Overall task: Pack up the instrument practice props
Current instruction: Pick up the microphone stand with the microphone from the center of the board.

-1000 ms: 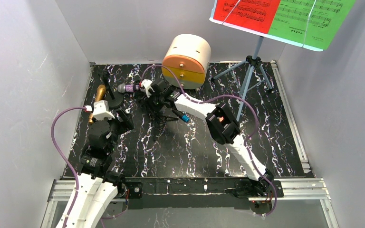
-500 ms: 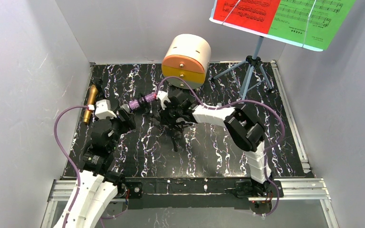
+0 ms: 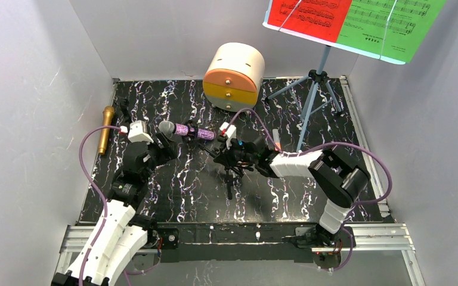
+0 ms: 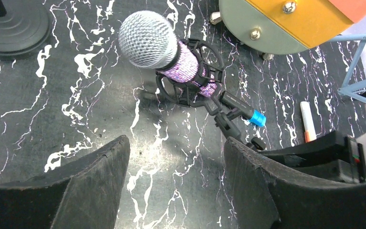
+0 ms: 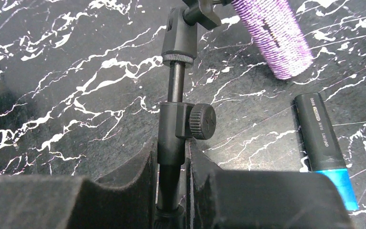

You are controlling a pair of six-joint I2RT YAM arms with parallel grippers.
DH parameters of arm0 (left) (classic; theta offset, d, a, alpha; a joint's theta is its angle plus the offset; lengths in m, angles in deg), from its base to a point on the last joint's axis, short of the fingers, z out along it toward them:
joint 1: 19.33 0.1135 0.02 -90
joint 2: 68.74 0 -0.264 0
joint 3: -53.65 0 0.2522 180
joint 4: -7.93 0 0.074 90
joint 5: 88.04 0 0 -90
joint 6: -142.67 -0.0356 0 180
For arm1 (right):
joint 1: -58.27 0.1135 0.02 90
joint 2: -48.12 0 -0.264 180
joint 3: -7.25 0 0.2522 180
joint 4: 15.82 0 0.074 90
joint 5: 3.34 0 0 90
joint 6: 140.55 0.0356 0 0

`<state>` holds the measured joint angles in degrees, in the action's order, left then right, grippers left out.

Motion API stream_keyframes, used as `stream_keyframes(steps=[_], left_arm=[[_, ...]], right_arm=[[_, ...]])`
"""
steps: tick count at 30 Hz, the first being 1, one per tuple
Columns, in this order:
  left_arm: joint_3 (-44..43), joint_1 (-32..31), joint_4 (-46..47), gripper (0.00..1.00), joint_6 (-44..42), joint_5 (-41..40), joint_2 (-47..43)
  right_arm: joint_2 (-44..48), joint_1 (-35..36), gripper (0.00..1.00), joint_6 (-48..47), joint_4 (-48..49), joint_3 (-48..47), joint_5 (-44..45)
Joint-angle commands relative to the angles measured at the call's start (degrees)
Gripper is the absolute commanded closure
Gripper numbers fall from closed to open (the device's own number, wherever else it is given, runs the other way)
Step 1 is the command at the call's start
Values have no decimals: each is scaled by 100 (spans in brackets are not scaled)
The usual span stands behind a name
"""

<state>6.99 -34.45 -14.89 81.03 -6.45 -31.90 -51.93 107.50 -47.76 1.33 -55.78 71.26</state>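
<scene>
Tilted silver-headed purple microphone (image 4: 171,55) clipped in small black mic tripod (image 4: 190,88), over white-veined black tabletop (image 4: 76,105), left gripper (image 4: 176,150) spread wide below with nothing between, blue-capped marker (image 4: 249,114) just beside the tripod, cream-and-orange cabinet (image 4: 286,24) top right, round black base (image 4: 9,26) top left

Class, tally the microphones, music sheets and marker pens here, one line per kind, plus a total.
Microphones: 2 (gold mic, purple mic)
Music sheets: 2 (red sheet, green sheet)
Marker pens: 2 (blue-capped pen, orange-tipped pen)
Total: 6
</scene>
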Motion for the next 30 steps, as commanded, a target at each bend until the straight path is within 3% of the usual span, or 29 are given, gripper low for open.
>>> stream_keyframes(steps=[1, 6, 12, 23, 30], left_arm=[[19, 5, 283, 29, 244, -81, 126], [2, 6, 610, 29, 397, -154, 191], [-350, 6, 1086, 28, 179, 331, 478], [-869, 3, 1456, 23, -1599, 1459, 378], [-1095, 4, 1510, 23, -1381, 1953, 508]], right_arm=[[289, -51, 99, -121, 1819, 641, -139], [421, -61, 99, -94, 3006, 1233, -101], [378, -62, 99, -35, 4308, 1739, -192], [109, -98, 99, 392, 7264, 2581, -323], [939, -165, 99, 403, 7352, 2634, -421]])
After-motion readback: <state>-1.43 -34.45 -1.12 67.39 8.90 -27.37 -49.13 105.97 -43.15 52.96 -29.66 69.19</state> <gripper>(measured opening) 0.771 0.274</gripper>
